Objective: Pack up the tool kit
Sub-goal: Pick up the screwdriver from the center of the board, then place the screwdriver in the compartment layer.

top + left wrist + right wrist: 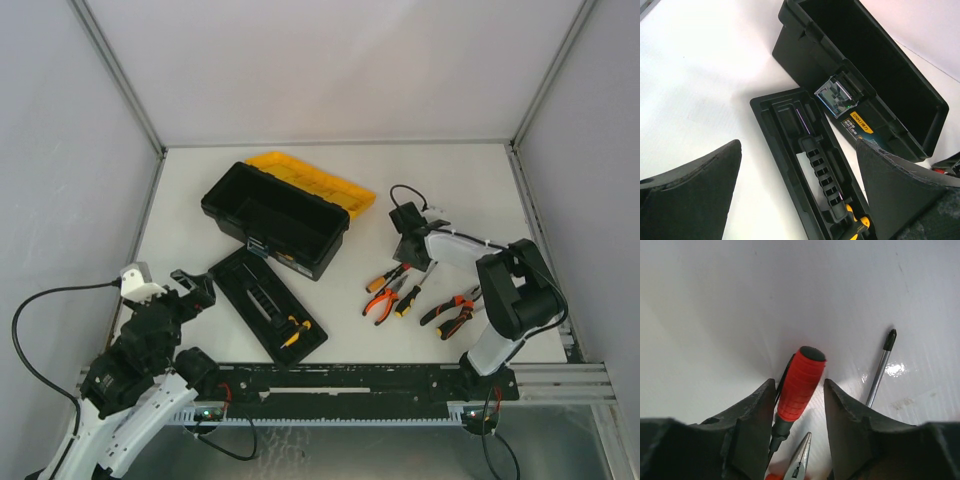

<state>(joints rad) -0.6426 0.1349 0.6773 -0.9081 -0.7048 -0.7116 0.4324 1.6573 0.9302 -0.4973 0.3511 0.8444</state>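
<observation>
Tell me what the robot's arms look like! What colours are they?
Both are white shells with black joints. The left arm trails a long black cable looping at its side; the right arm has a thin black one near its wrist. The left tool and right tool have chunky, dark, wedge-shaped fingers.

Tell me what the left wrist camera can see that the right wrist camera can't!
Only the left wrist view shows the open black toolbox, its latch, and the inner tray lying beside it with a yellow-handled tool at one end. Only the right wrist view shows a red screwdriver handle between the fingers of the right tool, a second screwdriver and a pliers tip. Both show the white table and each camera's own dark fingers. The left tool is wide open with nothing between its fingers.
</observation>
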